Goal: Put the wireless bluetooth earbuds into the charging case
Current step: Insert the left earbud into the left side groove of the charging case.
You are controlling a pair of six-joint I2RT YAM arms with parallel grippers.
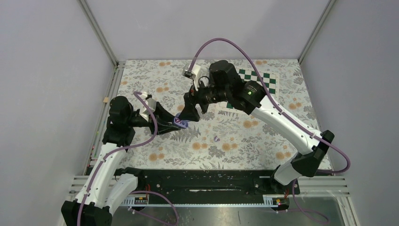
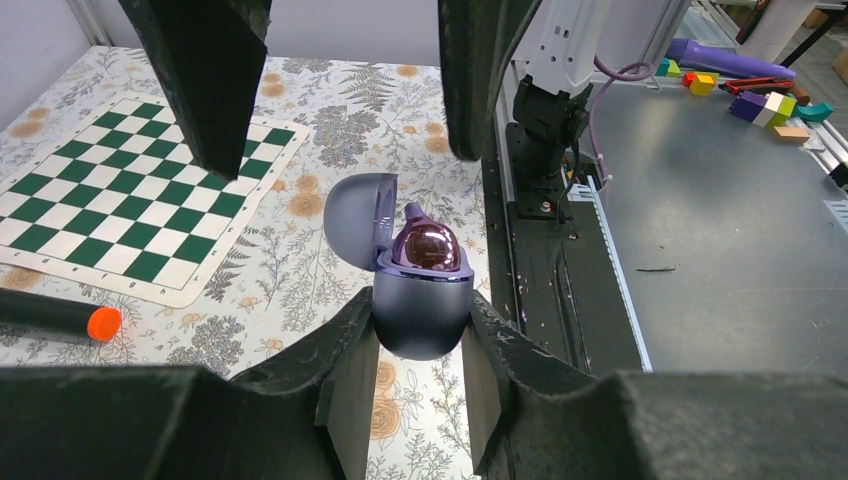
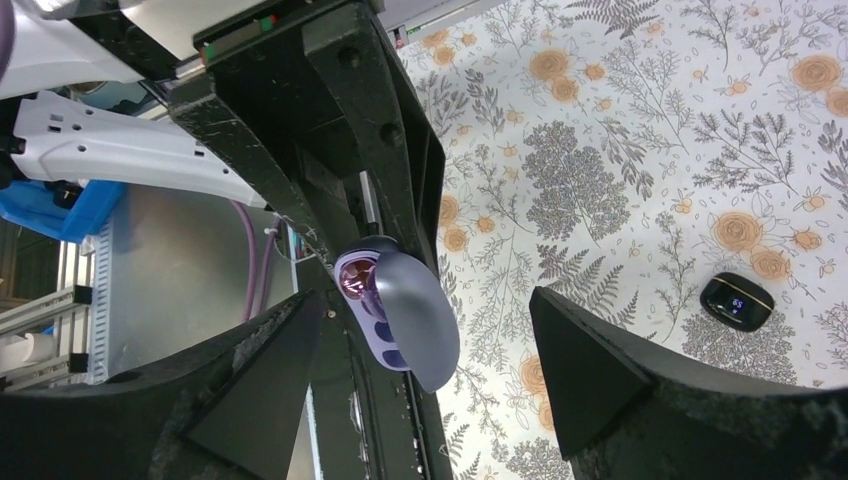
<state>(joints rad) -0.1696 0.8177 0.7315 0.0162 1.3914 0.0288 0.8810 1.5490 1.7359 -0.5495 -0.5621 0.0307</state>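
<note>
My left gripper [image 2: 420, 303] is shut on the lilac charging case [image 2: 420, 330] and holds it above the table with its lid [image 2: 352, 220] open. One shiny purple earbud [image 2: 432, 247] sits in the case. My right gripper [image 3: 428, 298] is open and empty, with its fingers [image 2: 205, 80] spread just over the case [image 3: 400, 320]. In the top view the case [image 1: 181, 123] is between the left gripper [image 1: 175, 121] and the right gripper [image 1: 192, 112]. A second lilac earbud [image 1: 216, 139] lies loose on the floral cloth to the right.
A small black oval case [image 3: 736, 300] lies on the cloth. A green checkered mat [image 1: 263, 80] is at the back right. A black microphone with an orange end [image 2: 60, 318] lies by the mat. The black front rail [image 1: 202, 179] runs along the near edge.
</note>
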